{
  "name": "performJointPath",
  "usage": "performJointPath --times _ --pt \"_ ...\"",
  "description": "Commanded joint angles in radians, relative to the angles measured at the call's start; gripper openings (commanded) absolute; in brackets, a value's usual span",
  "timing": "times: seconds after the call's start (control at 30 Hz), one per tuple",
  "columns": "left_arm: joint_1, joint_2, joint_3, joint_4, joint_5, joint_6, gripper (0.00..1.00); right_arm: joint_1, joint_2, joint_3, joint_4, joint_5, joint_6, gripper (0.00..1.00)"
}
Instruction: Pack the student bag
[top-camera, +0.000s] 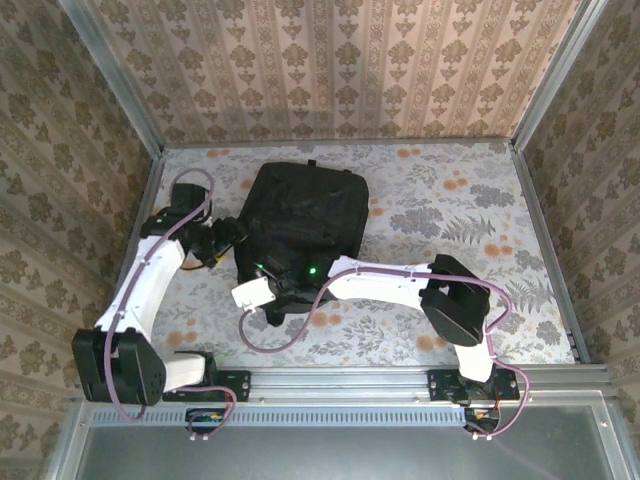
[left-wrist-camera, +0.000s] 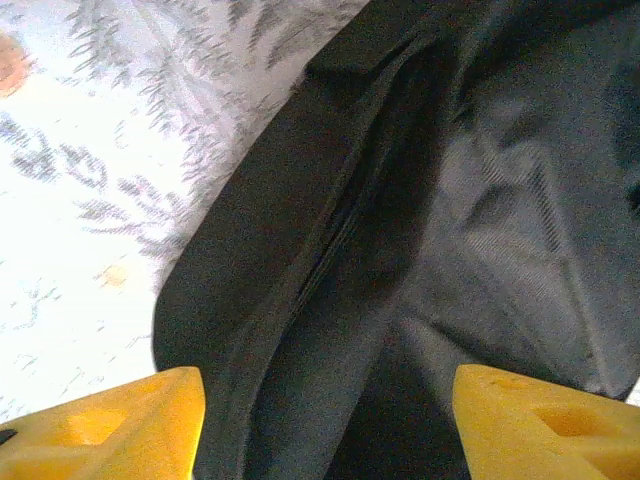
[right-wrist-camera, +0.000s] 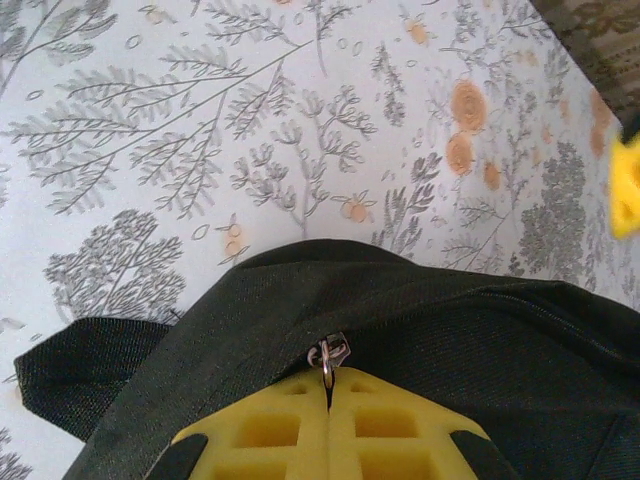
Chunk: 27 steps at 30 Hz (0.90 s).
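Observation:
The student bag (top-camera: 300, 212), a big black fabric backpack, lies flat on the flowered table. My right gripper (top-camera: 268, 283) is at the bag's near left corner. In the right wrist view its yellow fingertips (right-wrist-camera: 328, 395) are shut on the small metal zipper pull (right-wrist-camera: 329, 356) at the bag's (right-wrist-camera: 420, 320) seam. My left gripper (top-camera: 232, 238) is at the bag's left edge. Seen from the left wrist, its yellow fingers (left-wrist-camera: 110, 425) stand wide apart, open (left-wrist-camera: 330, 425), with folded black bag fabric (left-wrist-camera: 430, 230) and a zip seam below them, not pinched.
The floral tabletop (top-camera: 450, 210) is bare to the right of the bag and along the near side. Patterned walls with metal posts (top-camera: 545, 250) close in the table. A yellow finger of the left gripper (right-wrist-camera: 626, 190) shows at the right edge of the right wrist view.

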Motion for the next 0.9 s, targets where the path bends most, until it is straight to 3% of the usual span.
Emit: performJointPath --times 0.0,0.13,0.33,0.4,0.53,0.6,0.87 --pt "0.005 -0.039 -0.057 -0.096 -0.047 -0.044 0.66 0.002 0.015 0.038 0.037 -0.026 0.035 0.0" --pt "-0.007 -0.051 -0.127 -0.022 0.016 -0.09 0.62 0.005 0.019 0.039 0.044 -0.023 0.036 0.0" --pt "-0.073 0.018 -0.147 0.043 -0.004 -0.118 0.57 0.011 0.018 0.036 0.028 -0.011 0.012 0.0" --pt "-0.085 0.045 -0.144 0.056 -0.021 -0.116 0.45 0.015 0.015 0.032 0.012 -0.007 -0.013 0.0" --pt "-0.09 0.055 -0.12 0.048 -0.074 -0.094 0.11 0.03 -0.001 0.002 -0.027 0.019 -0.097 0.0" --pt "-0.09 0.047 -0.104 0.034 -0.102 -0.079 0.0 0.037 -0.016 -0.031 -0.029 0.044 -0.148 0.0" --pt "-0.087 0.016 -0.082 0.015 -0.131 -0.044 0.0 0.042 -0.079 -0.134 -0.052 0.1 -0.275 0.0"
